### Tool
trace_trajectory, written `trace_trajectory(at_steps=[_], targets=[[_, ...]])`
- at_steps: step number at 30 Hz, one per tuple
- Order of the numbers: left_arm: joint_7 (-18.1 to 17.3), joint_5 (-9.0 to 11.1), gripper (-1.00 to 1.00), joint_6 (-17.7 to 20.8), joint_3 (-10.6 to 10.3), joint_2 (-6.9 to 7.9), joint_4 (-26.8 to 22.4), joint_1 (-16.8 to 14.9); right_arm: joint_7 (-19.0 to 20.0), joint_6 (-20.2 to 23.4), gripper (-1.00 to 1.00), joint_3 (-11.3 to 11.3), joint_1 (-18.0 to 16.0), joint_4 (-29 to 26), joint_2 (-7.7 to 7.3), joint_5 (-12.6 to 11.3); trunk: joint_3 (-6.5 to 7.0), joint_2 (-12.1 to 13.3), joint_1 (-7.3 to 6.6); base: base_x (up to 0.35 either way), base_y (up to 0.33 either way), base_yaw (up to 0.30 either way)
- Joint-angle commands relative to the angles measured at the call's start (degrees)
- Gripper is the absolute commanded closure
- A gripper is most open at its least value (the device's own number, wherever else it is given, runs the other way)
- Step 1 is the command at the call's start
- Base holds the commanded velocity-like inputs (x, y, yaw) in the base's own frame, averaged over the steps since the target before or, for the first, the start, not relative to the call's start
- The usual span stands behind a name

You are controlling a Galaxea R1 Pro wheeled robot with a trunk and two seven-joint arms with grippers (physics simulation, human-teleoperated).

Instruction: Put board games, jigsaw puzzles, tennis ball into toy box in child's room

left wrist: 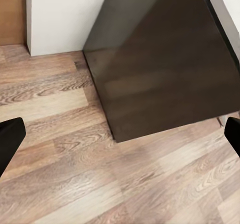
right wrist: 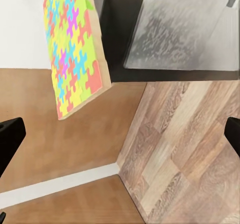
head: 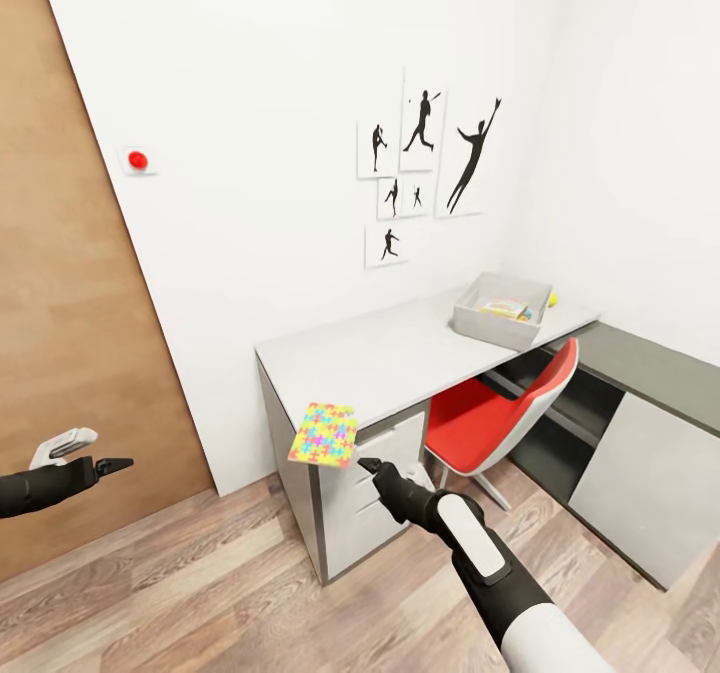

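A jigsaw puzzle point(head: 323, 434) of bright yellow, green, pink and blue pieces sits tilted at the front left corner of the white table point(head: 390, 353), jutting past its edge. My right gripper point(head: 366, 466) hangs just below and right of it, open and apart from it. In the right wrist view the jigsaw puzzle point(right wrist: 75, 44) lies ahead of the open right gripper point(right wrist: 120, 134), outside the fingers. The grey toy box point(head: 490, 328) stands at the table's far right with colourful flat things inside. A yellow tennis ball point(head: 551, 299) lies behind it. My left gripper point(head: 118, 465) point(left wrist: 120, 134) is open and empty.
A red swivel chair point(head: 500, 413) is tucked under the table's right half. A low cabinet with a dark grey top point(head: 650, 363) runs along the right wall. A wooden door point(head: 60, 303) is at the left. Wood floor point(head: 220, 573) lies in front.
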Motion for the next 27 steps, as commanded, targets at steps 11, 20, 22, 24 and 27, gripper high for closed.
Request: trace_trajectory(at_steps=[11,20,22,24,27], targets=[[-0.09,-0.01,-1.0,0.26,0.04,0.0,-0.01,-0.05,-0.55,-5.39,-1.0,0.19,-0.03,-0.1,0.11,-0.28,-2.05,-4.47,2.43,0.0,0.0,0.0],[-0.08,-0.02,-1.0,0.18,0.04,-0.04,-0.01,-0.05,-0.8,-5.72,-1.0,0.44,-0.03,-0.1,0.27,-0.21,-3.66,-8.08,4.4,0.0,0.0,0.0],[-0.08,-0.02,-1.0,0.17,0.01,-0.06,-0.01,-0.05,-0.85,-5.75,-1.0,0.33,-0.03,-0.1,0.32,-0.24,-4.02,-8.88,4.84,0.0,0.0,0.0],[-0.08,-0.02,-1.0,0.16,0.0,-0.17,-0.01,-0.05,-0.8,-5.76,-1.0,0.18,-0.03,-0.1,0.34,-0.32,-4.38,-9.68,5.28,0.0,0.0,0.0],[-0.08,-0.02,-1.0,0.16,0.0,-0.33,-0.01,-0.05,-0.67,-5.7,-1.0,0.03,-0.03,-0.1,0.27,-0.69,-4.92,-10.89,5.94,0.0,0.0,0.0]])
